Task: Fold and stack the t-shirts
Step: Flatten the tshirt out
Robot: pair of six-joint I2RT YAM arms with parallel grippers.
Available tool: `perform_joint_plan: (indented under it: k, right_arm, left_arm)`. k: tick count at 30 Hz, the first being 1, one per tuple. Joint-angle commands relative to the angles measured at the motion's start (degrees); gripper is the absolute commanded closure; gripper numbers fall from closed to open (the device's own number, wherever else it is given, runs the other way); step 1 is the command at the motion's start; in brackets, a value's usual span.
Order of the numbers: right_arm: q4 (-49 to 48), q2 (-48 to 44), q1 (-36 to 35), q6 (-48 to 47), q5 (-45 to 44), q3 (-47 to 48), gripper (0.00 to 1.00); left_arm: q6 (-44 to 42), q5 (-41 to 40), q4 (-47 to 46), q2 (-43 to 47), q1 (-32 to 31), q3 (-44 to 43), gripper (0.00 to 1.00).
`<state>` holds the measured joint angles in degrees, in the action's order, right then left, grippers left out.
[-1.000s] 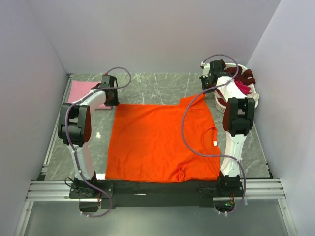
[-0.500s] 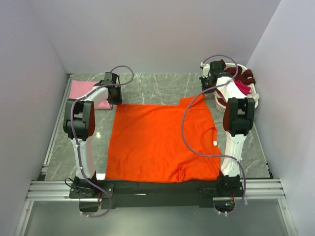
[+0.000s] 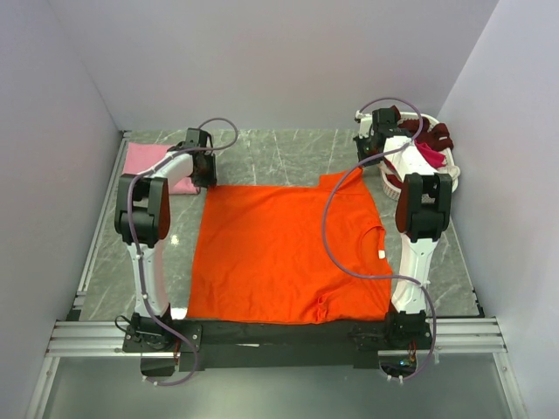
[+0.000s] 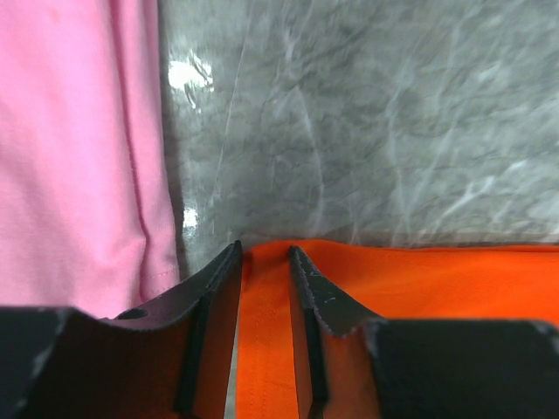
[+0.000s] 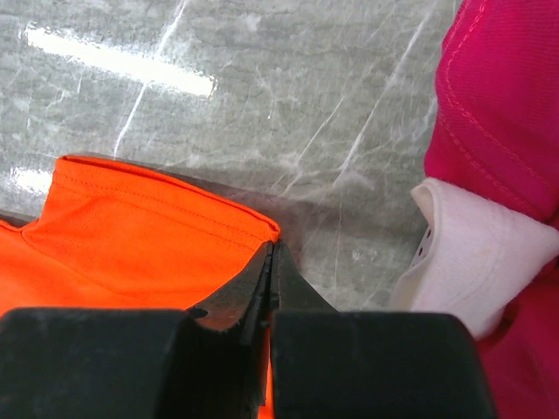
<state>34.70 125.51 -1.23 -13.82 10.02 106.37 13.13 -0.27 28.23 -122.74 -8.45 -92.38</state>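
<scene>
Advancing since the earlier view toward the far-left corner, the left gripper [image 4: 264, 251], jaws apart, is straddling a hem corner of the orange t-shirt [image 3: 279, 253] spread mid-worktop; the right gripper [image 5: 269, 249] is pinching its far-right sleeve, likely preparing a two-handed fold.

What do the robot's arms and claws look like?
The left arm and the right arm are smooth white tubes joined by chunky black blocks. A thin purplish-grey cable loops loosely along each one. The left claw and the right claw each have two black, wedge-shaped fingers, a little scuffed with pale flecks.
</scene>
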Motion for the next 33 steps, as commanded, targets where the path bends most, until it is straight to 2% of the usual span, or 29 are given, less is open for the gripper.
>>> perform_joint_plan:
  k: [1, 5, 8, 9, 13, 18, 26, 32, 33]
  right_arm:
    - [-0.68, -1.94, 0.36, -0.33, 0.35, 0.42, 1.0]
    - [-0.42, -1.68, 0.27, -0.24, 0.61, 0.6, 1.0]
    - [-0.25, -1.68, 0.27, -0.24, 0.7, 0.77, 1.0]
    - [-0.16, -1.68, 0.18, -0.32, 0.7, 0.95, 1.0]
    - [0.37, -1.76, 0.09, -0.41, 0.79, 1.91, 1.0]
    - [2.04, -1.94, -0.17, -0.68, 1.58, 4.9, 1.0]
    - [5.2, -7.29, -0.61, -1.47, 4.04, 10.44, 1.0]
    - [5.11, -20.03, -0.61, -4.19, 8.25, 10.26, 1.0]
    - [5.29, -23.96, -0.52, -4.98, 9.04, 10.18, 1.0]
  left_arm:
    - [-0.91, 1.59, 1.3, -1.27, 0.36, -2.02, 0.66]
    - [-0.82, 1.68, 1.57, -2.42, 0.36, -2.37, 0.68]
    - [-0.73, 1.68, 2.09, -3.47, 0.36, -3.24, 0.74]
    - [-0.73, 2.11, 2.36, -3.65, 0.45, -3.59, 0.84]
    - [-0.73, 3.35, 2.01, -3.48, 0.45, -3.95, 0.99]
    - [-0.03, 4.75, 0.43, 0.12, 0.71, -3.51, 1.0]
    - [2.52, 8.53, -5.63, 16.11, 2.64, 1.04, 1.0]
    - [5.15, 11.43, -12.4, 33.77, 3.09, 8.61, 1.0]
    - [5.68, 12.22, -13.36, 38.93, 3.09, 10.97, 1.0]
